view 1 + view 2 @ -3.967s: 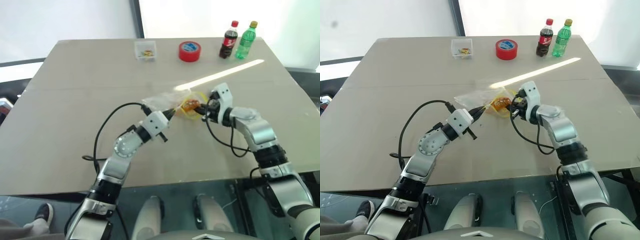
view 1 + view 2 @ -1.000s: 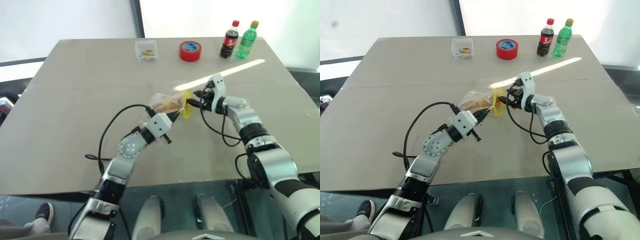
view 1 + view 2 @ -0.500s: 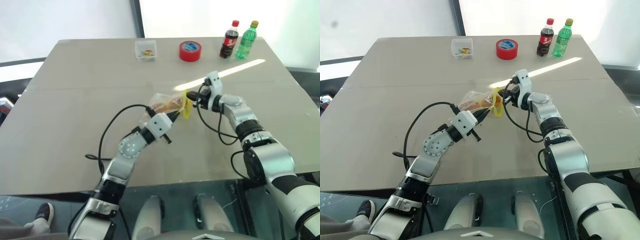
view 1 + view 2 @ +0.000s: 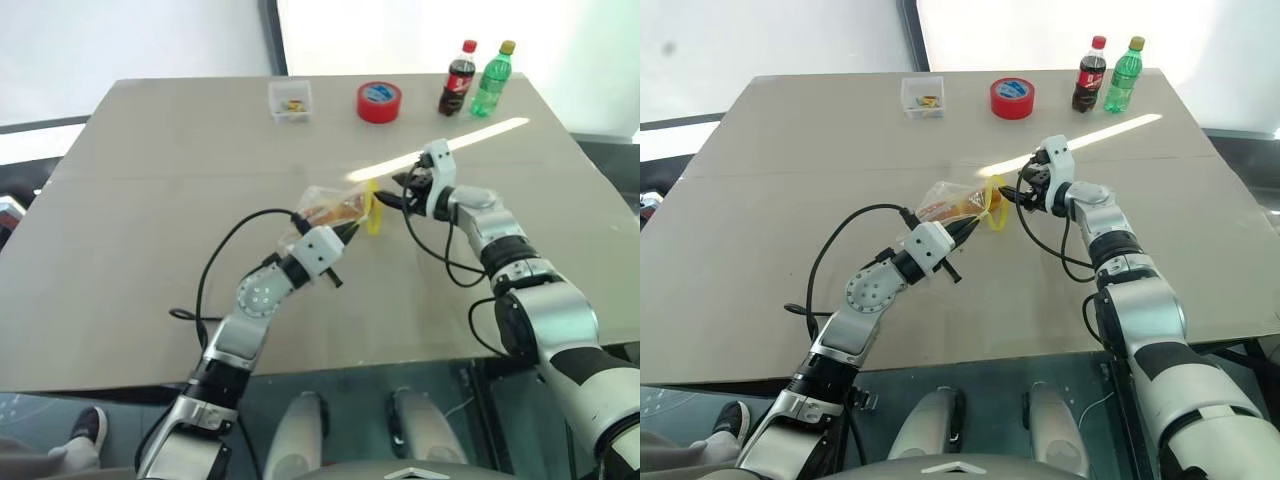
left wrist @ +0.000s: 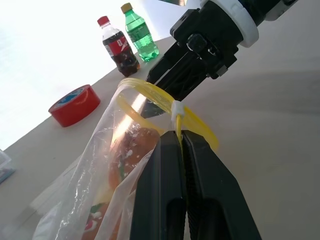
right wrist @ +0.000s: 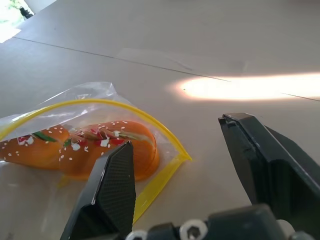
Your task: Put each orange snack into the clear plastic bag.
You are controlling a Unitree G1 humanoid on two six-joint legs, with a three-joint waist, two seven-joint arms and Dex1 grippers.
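Note:
The clear plastic bag [image 4: 328,208] hangs tilted above the table, and my left gripper [image 5: 178,134] is shut on its yellow zip strip [image 5: 150,95]. Both orange snacks [image 6: 116,138] [image 6: 31,146] lie inside the bag, end to end, with pale speckles on top. My right gripper [image 4: 392,195] stands open just to the right of the bag's mouth. Its fingers [image 6: 116,182] are apart with nothing between them, and they do not touch the bag.
Along the far edge of the table [image 4: 150,200] stand a small clear box [image 4: 291,100], a red tape roll [image 4: 379,102], a cola bottle [image 4: 457,80] and a green bottle [image 4: 491,80]. A bright sun streak [image 4: 440,147] crosses the table behind my right gripper.
Four seconds ago the bag was at about the same height with my right gripper at its mouth. The bag has not been lifted since. In the last half second the right gripper opened and drew slightly away to the right.

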